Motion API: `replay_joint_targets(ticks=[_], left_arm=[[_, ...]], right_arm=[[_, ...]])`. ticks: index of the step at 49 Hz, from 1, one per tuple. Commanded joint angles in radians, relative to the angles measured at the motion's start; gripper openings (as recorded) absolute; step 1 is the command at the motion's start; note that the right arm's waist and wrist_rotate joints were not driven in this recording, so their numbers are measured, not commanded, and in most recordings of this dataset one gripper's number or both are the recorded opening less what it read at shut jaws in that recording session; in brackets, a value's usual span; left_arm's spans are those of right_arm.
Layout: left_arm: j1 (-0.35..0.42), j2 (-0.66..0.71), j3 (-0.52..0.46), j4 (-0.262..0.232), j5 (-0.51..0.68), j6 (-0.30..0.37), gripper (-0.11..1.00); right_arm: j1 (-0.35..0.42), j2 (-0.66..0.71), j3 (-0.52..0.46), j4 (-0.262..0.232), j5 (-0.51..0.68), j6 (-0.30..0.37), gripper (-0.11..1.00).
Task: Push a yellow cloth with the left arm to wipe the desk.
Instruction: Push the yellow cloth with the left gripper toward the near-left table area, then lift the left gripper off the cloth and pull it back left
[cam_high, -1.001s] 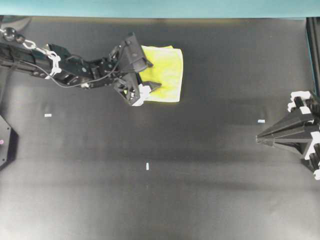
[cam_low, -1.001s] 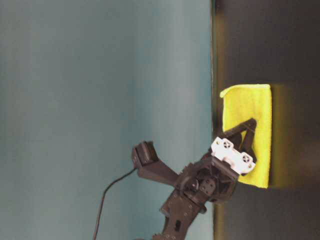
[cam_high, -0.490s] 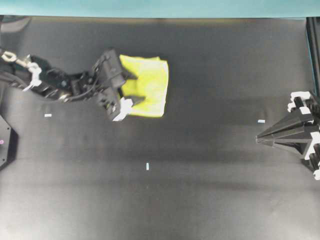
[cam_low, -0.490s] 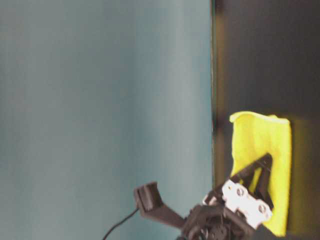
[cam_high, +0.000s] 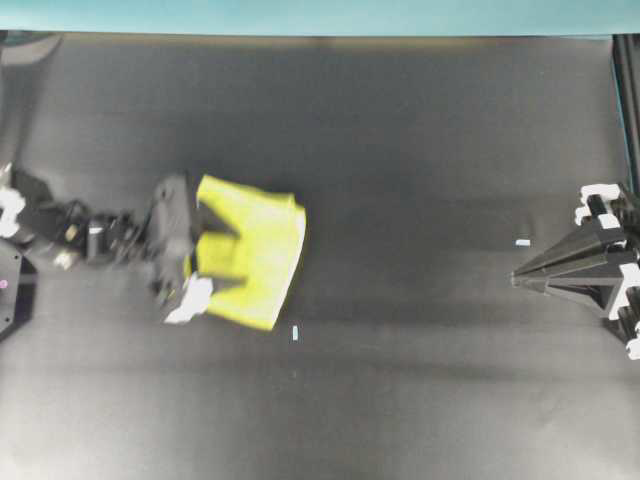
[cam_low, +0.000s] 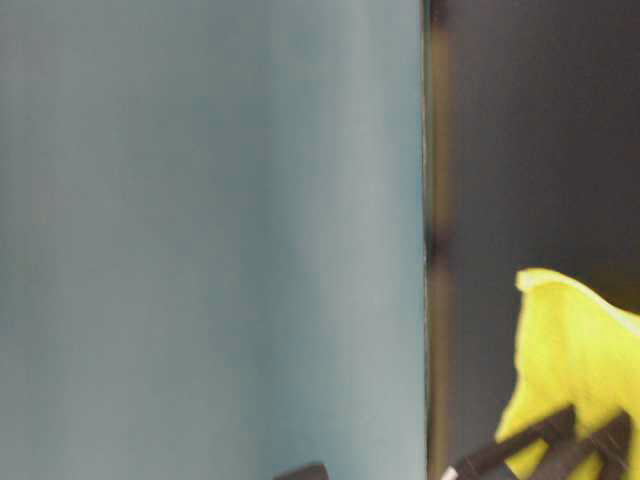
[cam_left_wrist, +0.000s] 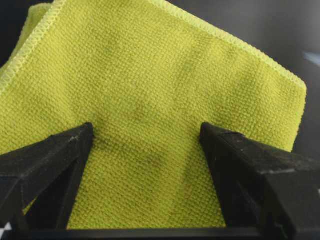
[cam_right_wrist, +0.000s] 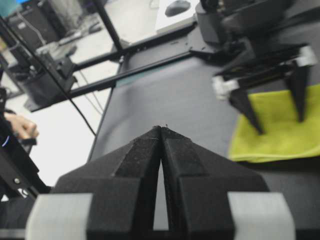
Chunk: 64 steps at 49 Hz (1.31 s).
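One yellow cloth (cam_high: 250, 252) lies flat on the desk (cam_high: 420, 160), left of centre in the overhead view, folded into a rough square and turned slightly askew. Both fingertips (cam_left_wrist: 75, 145) of the left gripper (cam_high: 222, 254) press down on it, the jaws spread wide with bare cloth between them, clamped on nothing. The left arm (cam_high: 100, 235) reaches in from the left edge of the frame, low over the surface and blurred, so its links are hard to tell apart.

At the right edge the right gripper (cam_high: 520, 277) sits well apart from the cloth, its jaws drawn together to a point; its own wrist view shows the two fingers (cam_right_wrist: 142, 165) meeting at the tip.

The desk is a wide matte black sheet with a teal band along the top of the overhead frame. Two small pale tape marks (cam_high: 295, 333) show on it, one just to the right of the cloth's lower corner and one near the right gripper.

From table level only the cloth's upper corner and two dark finger ends appear at the lower right; the rest is cut off, and a blank teal expanse fills the left. Behind the desk, the right wrist view shows black frame bars, cables and blurred equipment on a pale floor.
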Motion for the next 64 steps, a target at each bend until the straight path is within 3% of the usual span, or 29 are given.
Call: replay_joint_targets(ticks=[1, 21, 33, 50, 64], left_arm=[[-0.08, -0.029, 0.014, 0.005, 0.0, -0.003, 0.84], [-0.408, -0.066, 0.044, 0.003, 0.067, -0.006, 0.84], [-0.515, -0.071, 0.035, 0.005, 0.084, -0.009, 0.84], [-0.523, -0.092, 0.021, 0.003, 0.081, -0.006, 0.84], [-0.492, -0.235, 0.018, 0.005, 0.094, 0.012, 0.84]], right_arm=[[0.0, 0.011, -0.005, 0.003, -0.005, 0.0, 0.0], [0.0, 0.011, -0.002, 0.009, -0.005, 0.002, 0.0], [0.0, 0.011, -0.002, 0.011, -0.012, 0.0, 0.0], [0.0, 0.009, -0.002, 0.011, -0.014, 0.002, 0.0], [-0.002, 0.009, -0.002, 0.011, -0.011, 0.0, 0.0]])
